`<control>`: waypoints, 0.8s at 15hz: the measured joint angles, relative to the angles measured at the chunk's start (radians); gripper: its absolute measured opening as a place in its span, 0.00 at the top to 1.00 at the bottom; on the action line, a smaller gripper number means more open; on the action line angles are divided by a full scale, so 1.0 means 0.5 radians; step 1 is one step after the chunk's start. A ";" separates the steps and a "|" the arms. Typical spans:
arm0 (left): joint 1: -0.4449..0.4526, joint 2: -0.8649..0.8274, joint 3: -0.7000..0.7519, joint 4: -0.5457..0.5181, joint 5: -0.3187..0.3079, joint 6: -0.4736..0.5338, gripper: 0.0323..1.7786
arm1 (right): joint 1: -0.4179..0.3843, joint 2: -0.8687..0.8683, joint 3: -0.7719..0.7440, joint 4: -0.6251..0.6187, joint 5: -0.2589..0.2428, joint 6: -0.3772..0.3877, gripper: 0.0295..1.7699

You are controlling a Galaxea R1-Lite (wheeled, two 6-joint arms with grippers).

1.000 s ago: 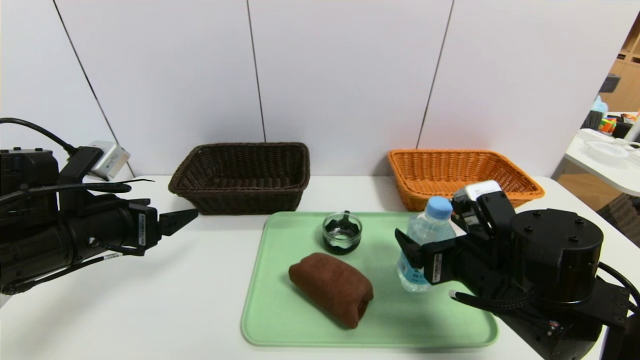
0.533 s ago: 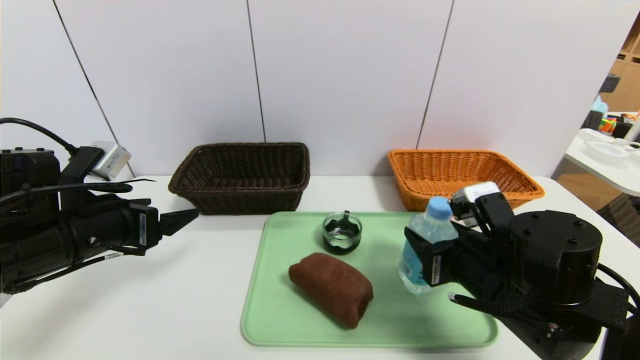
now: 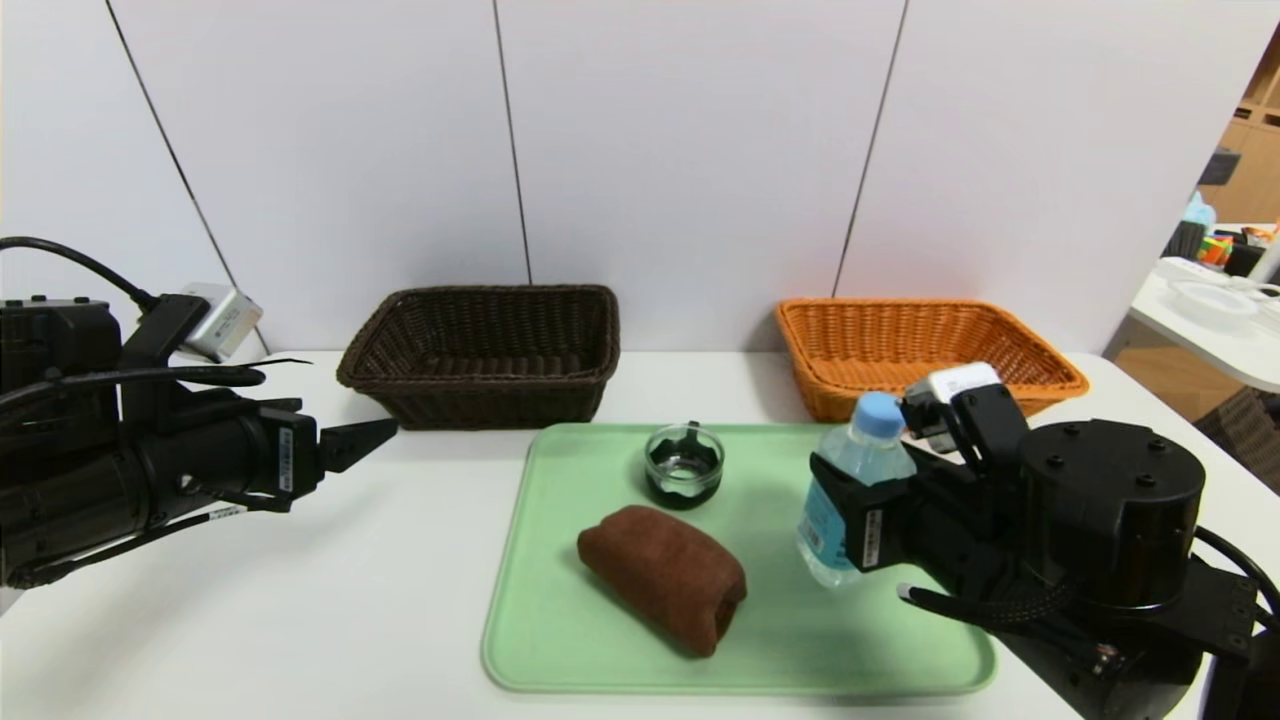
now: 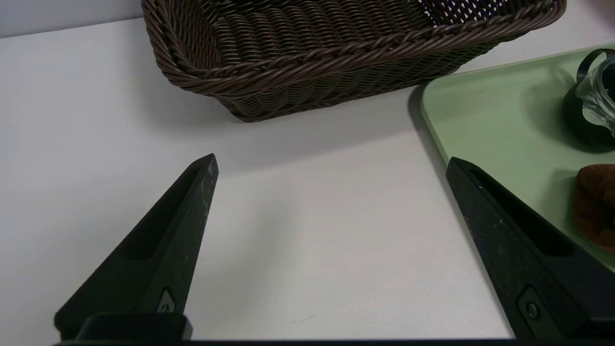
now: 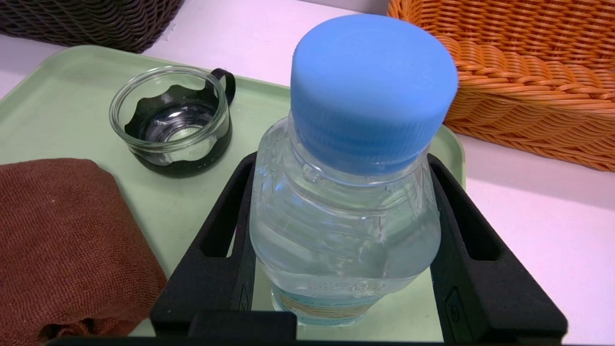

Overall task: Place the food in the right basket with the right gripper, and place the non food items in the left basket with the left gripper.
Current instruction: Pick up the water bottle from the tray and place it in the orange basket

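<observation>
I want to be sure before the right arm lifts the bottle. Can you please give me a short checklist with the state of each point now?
1. Right gripper shut on the water bottle, fingers on both sides: ok.
2. Bottle upright, blue cap on: ok.
3. Bottle bottom already off the green tray: cannot tell.
4. Orange basket behind the bottle looks free to receive it: ok.
5. Glass cup and brown towel apart from the bottle: ok.
6. Left gripper open over the table, away from the tray: ok.
</observation>
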 joint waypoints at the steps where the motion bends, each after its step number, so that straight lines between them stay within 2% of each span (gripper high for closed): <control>1: 0.000 0.001 0.000 0.000 0.000 0.000 0.05 | -0.002 -0.002 -0.008 -0.037 0.000 -0.002 0.46; 3: 0.000 0.001 0.001 -0.001 0.000 0.002 0.05 | -0.004 -0.016 -0.026 -0.116 0.000 -0.039 0.46; 12: -0.040 0.000 0.007 0.002 0.000 0.007 0.05 | -0.086 -0.101 -0.239 -0.115 0.008 -0.121 0.47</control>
